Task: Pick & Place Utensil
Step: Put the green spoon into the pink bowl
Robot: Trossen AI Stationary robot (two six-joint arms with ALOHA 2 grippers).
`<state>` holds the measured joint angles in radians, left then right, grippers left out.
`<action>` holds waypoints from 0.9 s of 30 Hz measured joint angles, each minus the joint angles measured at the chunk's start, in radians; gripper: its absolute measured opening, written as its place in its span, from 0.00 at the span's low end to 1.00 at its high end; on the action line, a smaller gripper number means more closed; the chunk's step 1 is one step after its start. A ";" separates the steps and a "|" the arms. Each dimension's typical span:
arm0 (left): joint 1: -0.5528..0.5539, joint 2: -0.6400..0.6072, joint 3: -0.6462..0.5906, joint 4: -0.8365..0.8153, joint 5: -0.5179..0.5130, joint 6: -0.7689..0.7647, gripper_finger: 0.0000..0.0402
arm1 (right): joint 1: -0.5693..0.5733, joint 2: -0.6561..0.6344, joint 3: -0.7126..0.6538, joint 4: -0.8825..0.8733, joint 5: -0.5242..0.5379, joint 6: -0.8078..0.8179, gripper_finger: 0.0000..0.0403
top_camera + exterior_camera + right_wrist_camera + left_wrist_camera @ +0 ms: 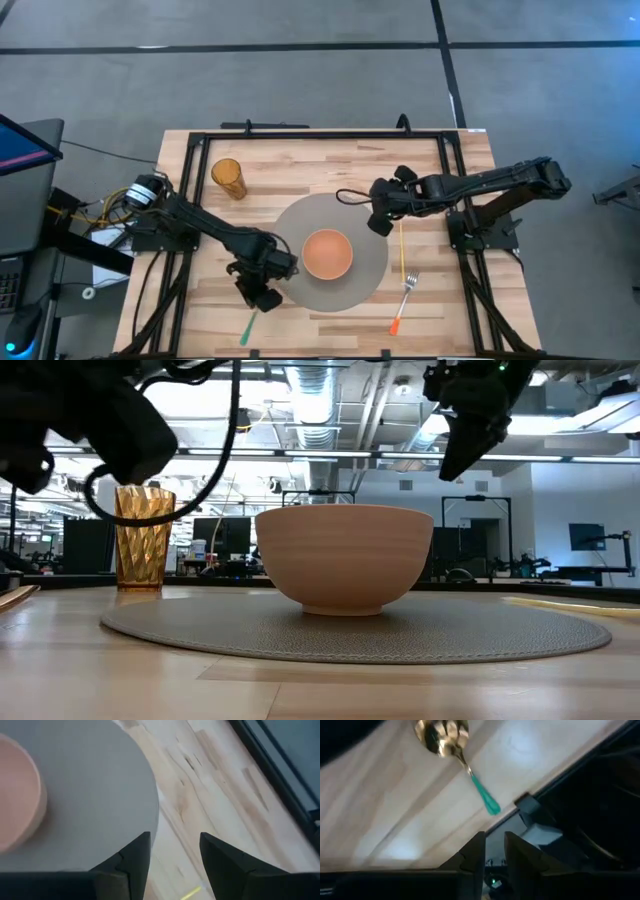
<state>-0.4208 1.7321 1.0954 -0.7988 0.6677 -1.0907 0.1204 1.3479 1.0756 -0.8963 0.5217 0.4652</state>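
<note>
A spoon (248, 327) with a green handle lies flat near the table's near edge; the left wrist view shows its gold bowl (442, 737) and its handle (482, 795). My left gripper (262, 292) hovers just above and beyond it, its fingers (479, 851) a narrow gap apart and holding nothing. My right gripper (382, 222) (175, 855) is open above the right rim of the grey round mat (300, 215). A fork (403, 298) with an orange handle and a yellow-handled utensil (402, 250) lie to the right of the mat.
A terracotta bowl (327, 253) (345, 560) stands in the middle of the mat (350, 635). An amber tumbler (228, 178) (140, 540) stands at the far left. A black frame (320, 135) runs round the table's edges. Bare wood lies between mat and near edge.
</note>
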 joint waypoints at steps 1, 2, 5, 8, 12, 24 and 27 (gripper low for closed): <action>0.000 -0.001 0.000 0.010 -0.020 -0.004 0.20 | 0.000 0.000 0.000 0.000 0.001 -0.021 0.41; -0.003 -0.004 0.000 0.015 -0.041 -0.021 0.21 | 0.000 0.000 0.000 0.002 0.002 -0.043 0.41; -0.023 -0.010 0.000 0.046 -0.107 -0.116 0.25 | 0.000 0.000 0.000 0.001 0.002 -0.081 0.41; -0.060 -0.010 0.000 0.084 -0.208 -0.227 0.28 | 0.000 0.000 0.000 0.000 0.003 -0.087 0.41; -0.133 -0.010 0.000 0.100 -0.277 -0.415 0.32 | -0.004 0.000 0.000 0.004 0.013 -0.155 0.40; -0.306 -0.011 -0.040 0.158 -0.574 -0.650 0.48 | -0.080 0.000 0.000 0.053 0.055 -0.187 0.38; -0.320 -0.011 -0.071 0.196 -0.573 -0.650 0.49 | -0.093 0.000 0.000 0.053 0.054 -0.187 0.38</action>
<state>-0.7413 1.7206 1.0241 -0.6033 0.0947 -1.7409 0.0278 1.3479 1.0756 -0.8436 0.5755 0.2783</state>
